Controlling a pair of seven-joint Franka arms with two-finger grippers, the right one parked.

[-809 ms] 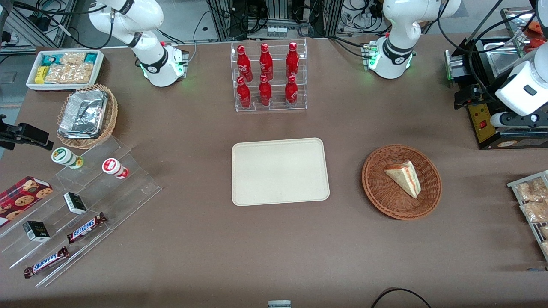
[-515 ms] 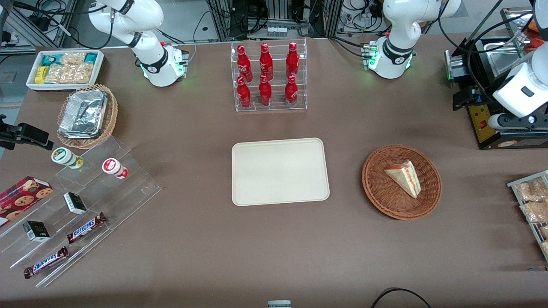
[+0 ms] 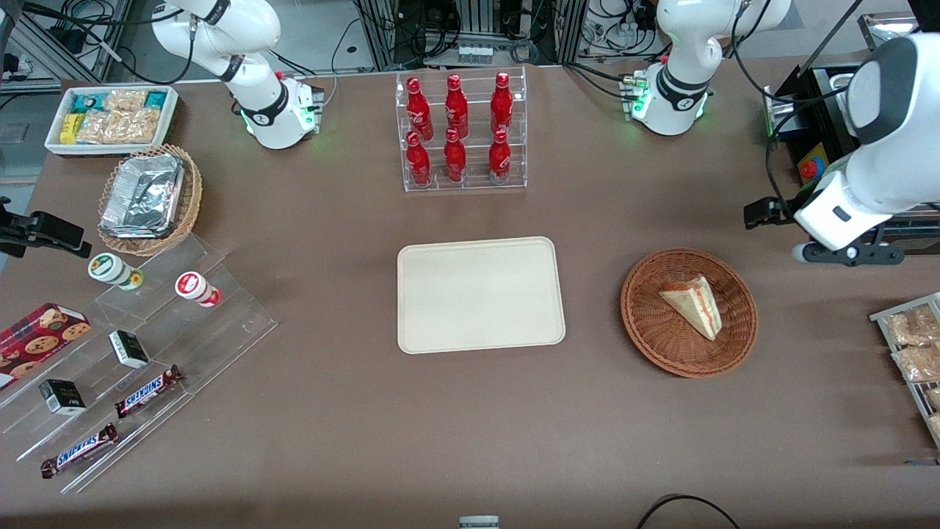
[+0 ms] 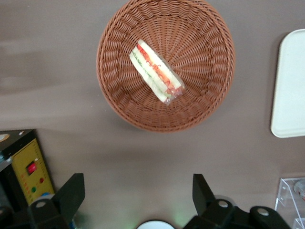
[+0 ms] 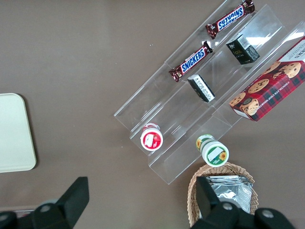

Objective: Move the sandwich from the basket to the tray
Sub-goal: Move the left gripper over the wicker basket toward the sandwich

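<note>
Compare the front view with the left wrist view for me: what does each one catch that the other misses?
Only the front view shows the rack of red bottles, the whole tray and the candy bars toward the parked arm's end.

Only the left wrist view shows the sandwich's red and green filling.

Both show the sandwich lying in the basket and some of the tray.

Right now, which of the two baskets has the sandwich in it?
The reddish-brown basket, near the open claw, holds the sandwich. The lighter tan basket, toward the parked arm's end, holds crumpled foil.
</note>
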